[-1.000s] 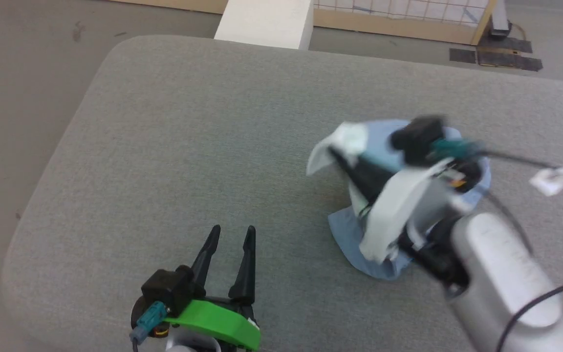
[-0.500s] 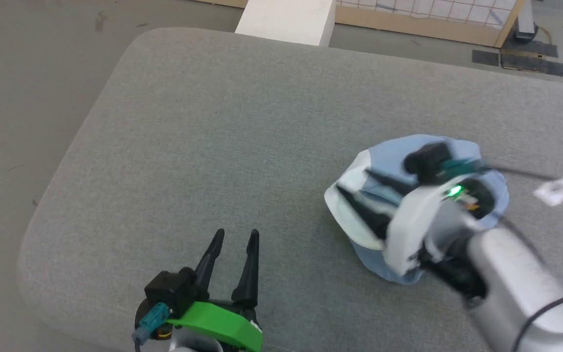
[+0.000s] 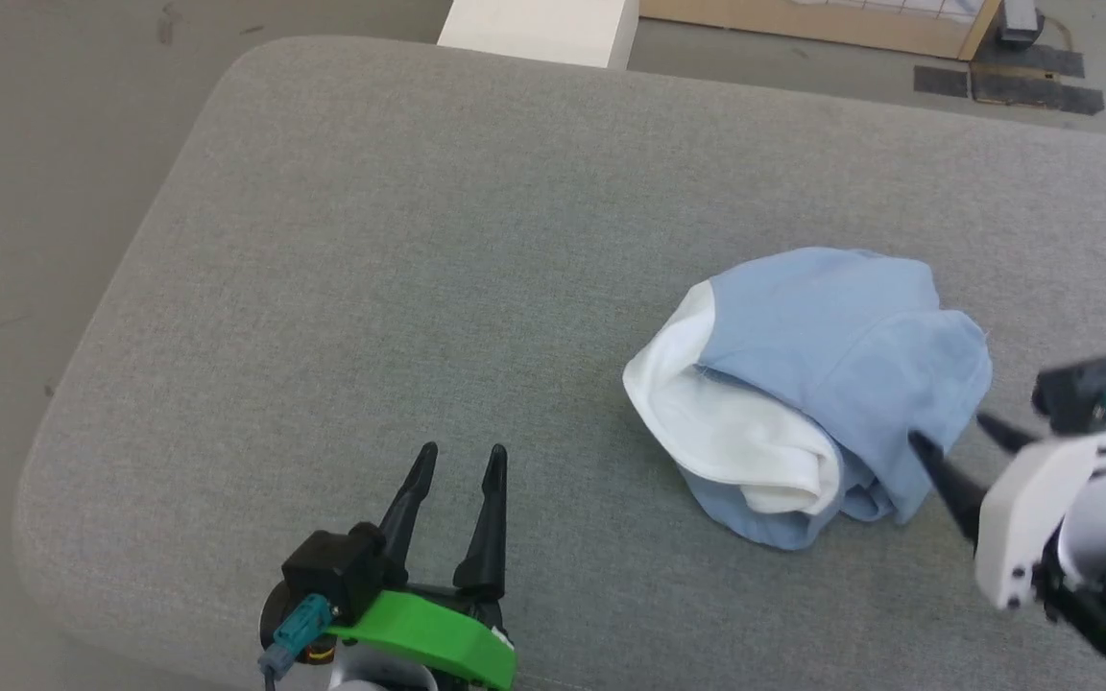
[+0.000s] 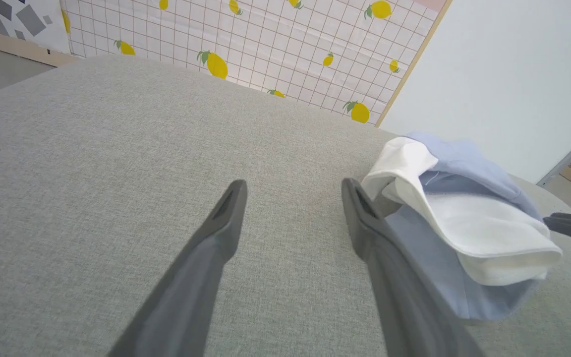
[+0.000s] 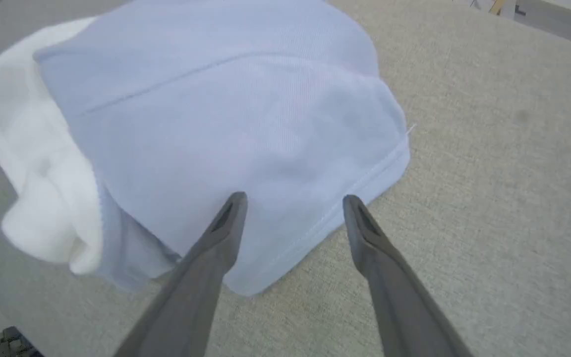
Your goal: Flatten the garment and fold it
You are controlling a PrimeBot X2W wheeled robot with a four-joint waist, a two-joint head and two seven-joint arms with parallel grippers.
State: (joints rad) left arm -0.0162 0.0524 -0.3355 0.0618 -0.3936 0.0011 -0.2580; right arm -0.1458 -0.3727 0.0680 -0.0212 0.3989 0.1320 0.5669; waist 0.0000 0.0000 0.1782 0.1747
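The garment (image 3: 831,355), a light blue polo shirt with white lining turned out, lies in a crumpled heap on the right half of the grey padded table (image 3: 399,250). The same heap appears in the left wrist view (image 4: 464,218) and the right wrist view (image 5: 226,114). My right gripper (image 3: 947,432) hovers open at the heap's near right edge, fingers apart over its blue hem (image 5: 325,213), holding nothing. My left gripper (image 3: 457,456) rests open near the table's front edge, well left of the shirt, with nothing between its fingers.
The table's rounded left edge (image 3: 83,365) and front edge drop to the grey floor (image 3: 25,144). A white block (image 3: 539,29) stands beyond the far edge. Bare grey surface spreads left of and behind the shirt.
My right gripper let go of the shirt and pulled back to the right. The shirt dropped into a heap on the table. The left arm stayed put.
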